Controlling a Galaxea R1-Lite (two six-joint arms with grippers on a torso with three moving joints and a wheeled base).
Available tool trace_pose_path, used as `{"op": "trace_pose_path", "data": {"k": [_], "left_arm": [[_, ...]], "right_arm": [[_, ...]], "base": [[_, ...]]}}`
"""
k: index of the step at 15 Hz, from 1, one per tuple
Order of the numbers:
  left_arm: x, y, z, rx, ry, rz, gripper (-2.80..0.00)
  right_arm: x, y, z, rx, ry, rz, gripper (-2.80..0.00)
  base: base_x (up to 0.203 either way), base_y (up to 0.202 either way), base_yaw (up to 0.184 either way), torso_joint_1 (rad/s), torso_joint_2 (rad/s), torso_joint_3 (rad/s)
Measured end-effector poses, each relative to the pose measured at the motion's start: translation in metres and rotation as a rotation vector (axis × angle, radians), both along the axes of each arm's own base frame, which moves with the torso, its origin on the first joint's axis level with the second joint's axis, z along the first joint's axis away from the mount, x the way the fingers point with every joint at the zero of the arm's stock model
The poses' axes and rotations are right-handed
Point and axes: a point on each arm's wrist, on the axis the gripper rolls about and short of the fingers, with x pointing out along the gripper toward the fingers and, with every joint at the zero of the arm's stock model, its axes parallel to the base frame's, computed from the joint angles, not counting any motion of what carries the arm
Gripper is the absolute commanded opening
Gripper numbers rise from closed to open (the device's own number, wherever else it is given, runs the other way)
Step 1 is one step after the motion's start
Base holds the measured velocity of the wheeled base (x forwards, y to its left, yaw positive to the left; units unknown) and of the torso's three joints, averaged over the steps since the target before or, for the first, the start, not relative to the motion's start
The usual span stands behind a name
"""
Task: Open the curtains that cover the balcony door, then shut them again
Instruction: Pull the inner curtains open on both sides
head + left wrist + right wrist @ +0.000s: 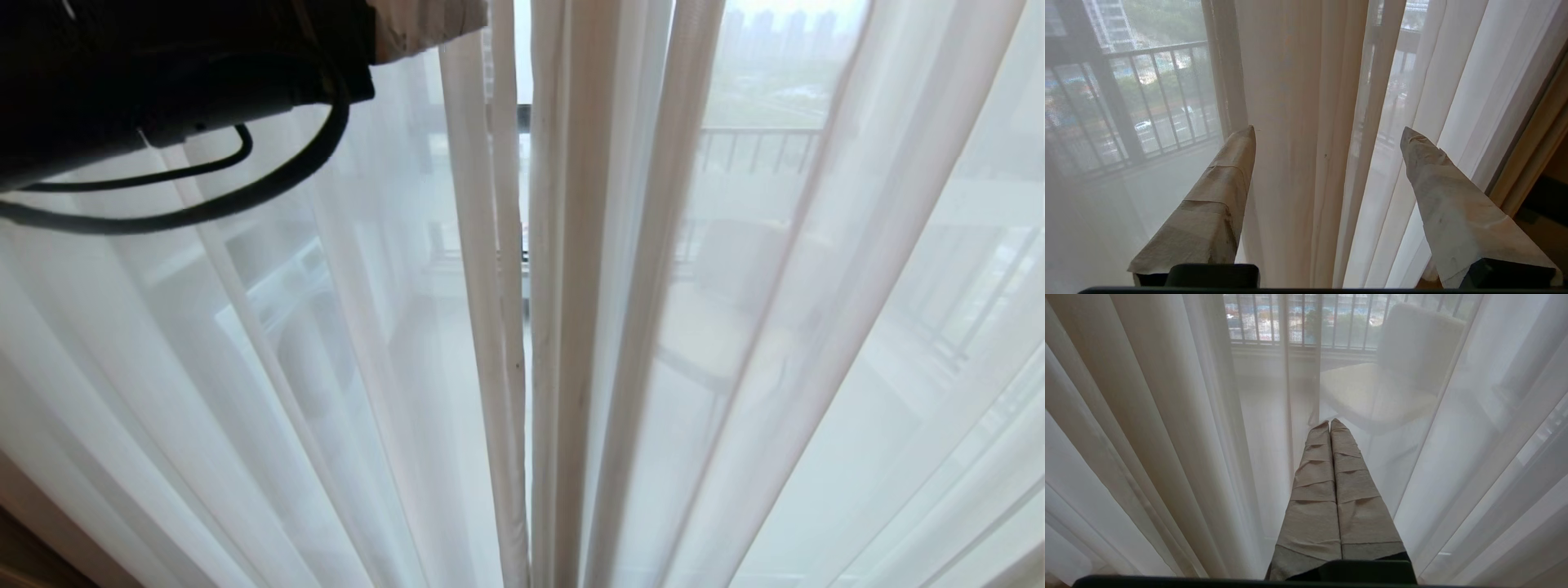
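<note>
Plainly not gripping yet. Left gripper [1327, 130] up high at the left of the head view, jaws spread wide and holding nothing, with a thick fold of the curtains [1298, 122] standing between the two taped fingers [1224, 192] and seemingly brushing the inner face of one. A heavier tan drape in sight at the edge, the sheer layer hanging shut across every view. Two hemmed edges [514, 327] meeting at the middle with a thin slit between; railing [759, 147] and chair [1404, 375] dim behind the cloth. Right gripper [1330, 422] parked low beside the sheer, jaws pressed together on nothing.

Most likely to go wrong: closing on too little. Thin, slippery cloth, and a fold free to slide out sideways as the jaws come in, so possibly a pinch on one loose ply or on air — then a sideways pull that drags nothing along the rail.

Second risk: catching the wrong pleat. Hard to tell from the wrist view whether the fold between the fingers is the hemmed leading edge or a pleat further in. Pulling a mid-panel pleat would bunch the cloth without parting the middle.

Third: pulling at a downward slant rather than along the rail, loading the hooks above, out of view, and jamming the runners or tearing the sheer.

Also worth minding the loose black cable [245, 192] under the arm, close enough to the cloth to snag it on a sweep.
</note>
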Motion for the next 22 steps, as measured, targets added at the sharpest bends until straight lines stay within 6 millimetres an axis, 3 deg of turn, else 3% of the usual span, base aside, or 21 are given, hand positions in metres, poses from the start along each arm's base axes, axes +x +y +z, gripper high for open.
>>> {"op": "trace_pose_path", "data": {"k": [13,22], "left_arm": [[0.071,-0.031,0.009,-0.015,-0.04,0.219,0.0],[0.087,-0.033,0.002,0.033,-0.056,0.334,0.0]], "right_arm": [[0.0,0.0,0.0,0.0,0.0,0.0,-2.8],[0.0,0.0,0.0,0.0,0.0,0.0,-2.8]], "base": [[0.0,0.0,0.0,0.0,0.0,0.0],[0.0,0.0,0.0,0.0,0.0,0.0]]}}
